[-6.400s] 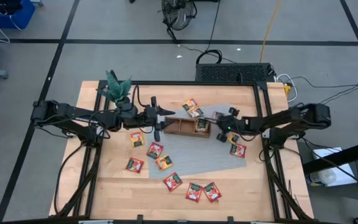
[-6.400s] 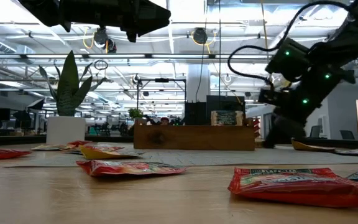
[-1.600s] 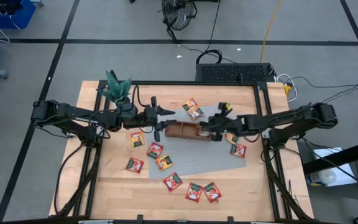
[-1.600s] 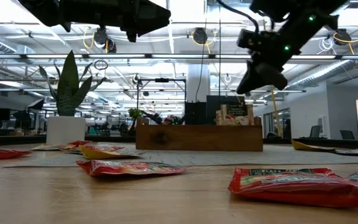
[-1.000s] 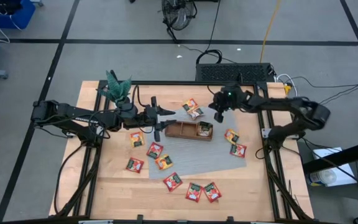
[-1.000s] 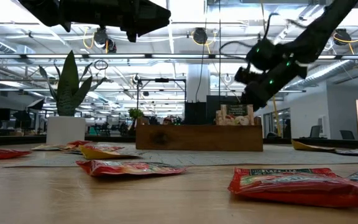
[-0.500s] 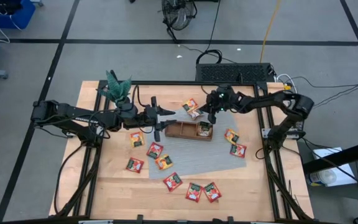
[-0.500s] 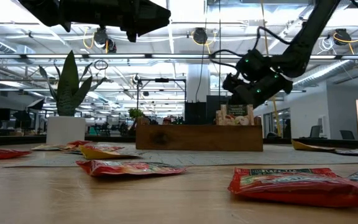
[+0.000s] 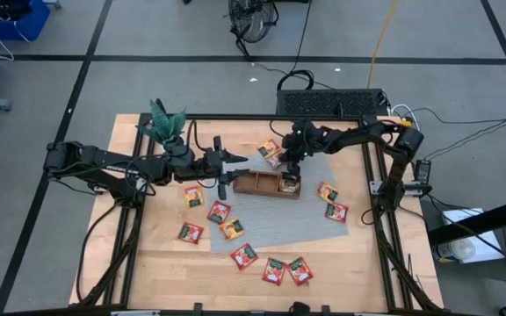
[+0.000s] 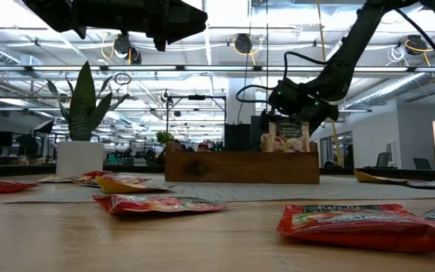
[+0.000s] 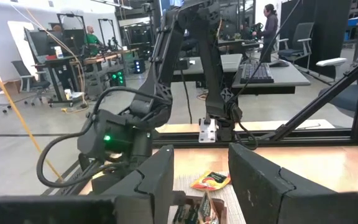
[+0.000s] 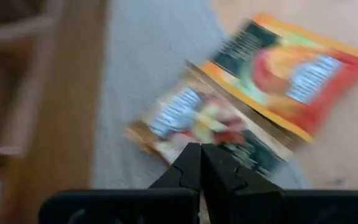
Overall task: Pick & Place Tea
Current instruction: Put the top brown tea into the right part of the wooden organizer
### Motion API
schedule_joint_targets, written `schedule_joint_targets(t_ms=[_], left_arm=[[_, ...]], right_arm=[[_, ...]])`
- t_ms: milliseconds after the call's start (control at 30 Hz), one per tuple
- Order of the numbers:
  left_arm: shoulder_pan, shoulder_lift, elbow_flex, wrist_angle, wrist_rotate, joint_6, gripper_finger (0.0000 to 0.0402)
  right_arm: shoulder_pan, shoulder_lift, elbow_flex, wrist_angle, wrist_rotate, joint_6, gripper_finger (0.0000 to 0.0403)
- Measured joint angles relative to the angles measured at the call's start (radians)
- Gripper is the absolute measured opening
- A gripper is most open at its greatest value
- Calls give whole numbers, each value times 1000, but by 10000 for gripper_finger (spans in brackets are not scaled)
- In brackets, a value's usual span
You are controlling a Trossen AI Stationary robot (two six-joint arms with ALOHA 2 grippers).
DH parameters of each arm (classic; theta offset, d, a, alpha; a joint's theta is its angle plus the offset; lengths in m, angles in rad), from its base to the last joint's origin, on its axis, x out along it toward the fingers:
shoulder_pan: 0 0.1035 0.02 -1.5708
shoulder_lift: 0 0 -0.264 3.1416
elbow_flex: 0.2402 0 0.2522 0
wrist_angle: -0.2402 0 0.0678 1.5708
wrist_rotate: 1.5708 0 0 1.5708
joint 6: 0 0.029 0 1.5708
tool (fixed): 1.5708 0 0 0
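right gripper (image 9: 290, 158): fingers pressed together, empty, above two tea sachets (image 9: 272, 153) near table's back edge, likely next pick | left gripper (image 9: 226, 168): fingers spread, waits beside tray (image 9: 257, 183)

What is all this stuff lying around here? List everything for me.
tea sachets: about a dozen loose, mostly red, some orange-yellow, on table and mat; more in the tray
wooden tray: one, brown, mat centre
mat: one, grey, on the table
table: one, light wood
potted plant: one, green, far left corner
left tool: dark, open, at tray's left end
right tool: dark, shut, over the tray's far right edge
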Motion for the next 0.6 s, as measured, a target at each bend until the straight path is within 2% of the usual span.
schedule_joint_targets(t_ms=[167,300,400,600], left_arm=[[0,0,0,0,0,0,157],[0,0,0,0,0,0,157],[0,0,0,0,0,0,157],[0,0,0,0,0,0,157]], right_arm=[[0,-46,0,-93,199,0,0],[0,-102,-1,-160,265,-5,0],[0,-142,-2,-163,256,-30,0],[2,-178,2,-36,131,-60,1]])
